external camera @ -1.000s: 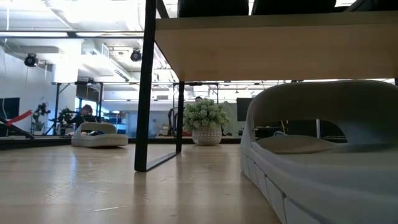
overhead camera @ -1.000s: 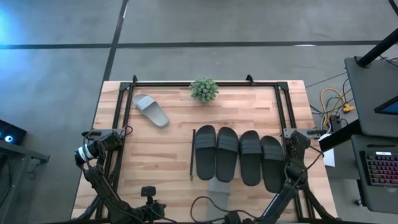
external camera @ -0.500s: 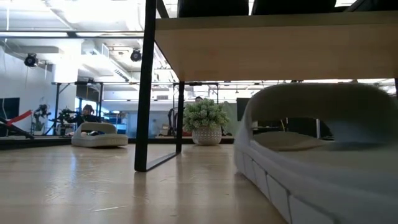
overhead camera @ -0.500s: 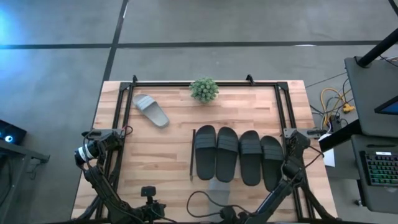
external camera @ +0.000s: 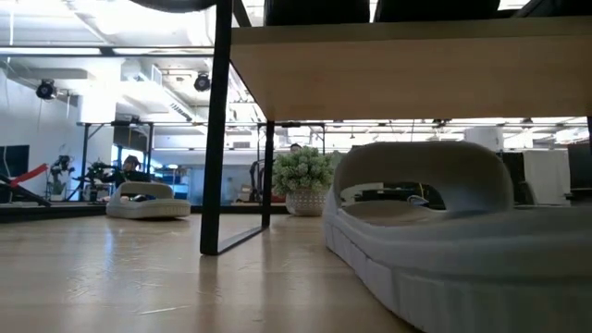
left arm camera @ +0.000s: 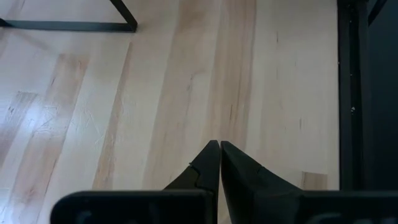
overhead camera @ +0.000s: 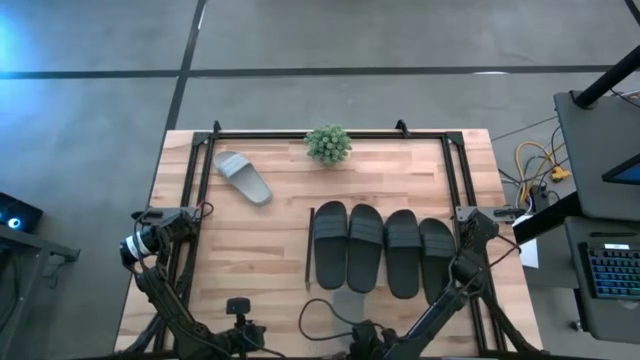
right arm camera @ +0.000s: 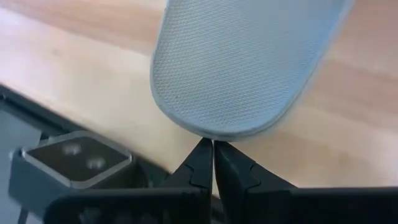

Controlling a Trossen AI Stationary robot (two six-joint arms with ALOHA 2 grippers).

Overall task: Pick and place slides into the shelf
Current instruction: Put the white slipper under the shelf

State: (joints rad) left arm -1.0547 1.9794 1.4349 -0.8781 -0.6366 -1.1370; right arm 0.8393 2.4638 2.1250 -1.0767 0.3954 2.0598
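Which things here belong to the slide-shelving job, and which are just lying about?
Job:
- black slides, four on the shelf
- near grey slide, at the right tool
- far grey slide

Lying about:
- potted plant
- black tube frame
- left tool, shut, idle over bare wood

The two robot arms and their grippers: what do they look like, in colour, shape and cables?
Both arms are dark, thin and jointed, with black cables looping near the table's front edge. The left gripper and right gripper each have two black, wedge-shaped fingers tapering to fine tips. The left arm's base shows a pale ring.
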